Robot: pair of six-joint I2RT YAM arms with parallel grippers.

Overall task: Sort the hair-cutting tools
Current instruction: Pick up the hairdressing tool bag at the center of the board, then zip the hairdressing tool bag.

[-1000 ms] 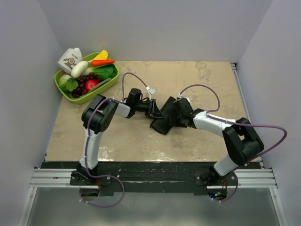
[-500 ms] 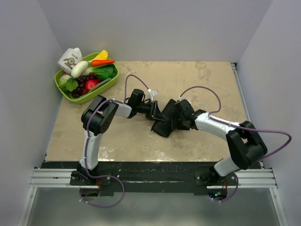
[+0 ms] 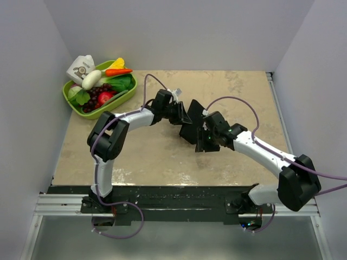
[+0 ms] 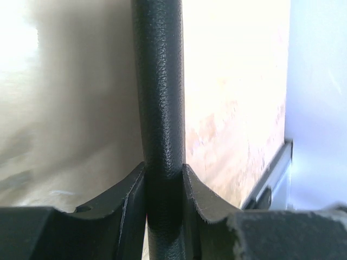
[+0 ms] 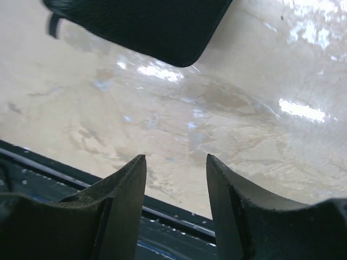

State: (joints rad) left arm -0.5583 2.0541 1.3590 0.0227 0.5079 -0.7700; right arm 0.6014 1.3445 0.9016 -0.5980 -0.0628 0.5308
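No scissors and no comb anywhere I can see. Nothing silver lies on the table [image 3: 244, 97], and nothing thin and black beside it. If they are here, they are hidden, most likely inside the black case [image 3: 191, 125], though no view shows into it. So I'd judge the sorting has barely begun: no tool is out and none is set down anywhere.

The case is where the action is. The left claw [image 4: 162, 173] is clamped on its pebbled edge, which runs straight up between the two fingers. From above, the case sits mid-table, tilted and folded at an angle between the two arms. It looks partly lifted, though I can't say whether any corner rests on the surface.

The right claw [image 5: 175, 158] hangs just beside it with its jaws apart and nothing between them. A rounded corner of the case shows beyond its tips, over bare stone. My guess is that it's lining up to help open the case.

At the far left corner, well apart from all this, sits a green tray [image 3: 103, 112]. It holds toy produce: grapes [image 3: 95, 98], a carrot [image 3: 118, 71], a white radish [image 3: 91, 79] and leafy greens [image 3: 120, 83]. A small carton [image 3: 81, 67] stands at its back edge. There are no cutting tools in it.
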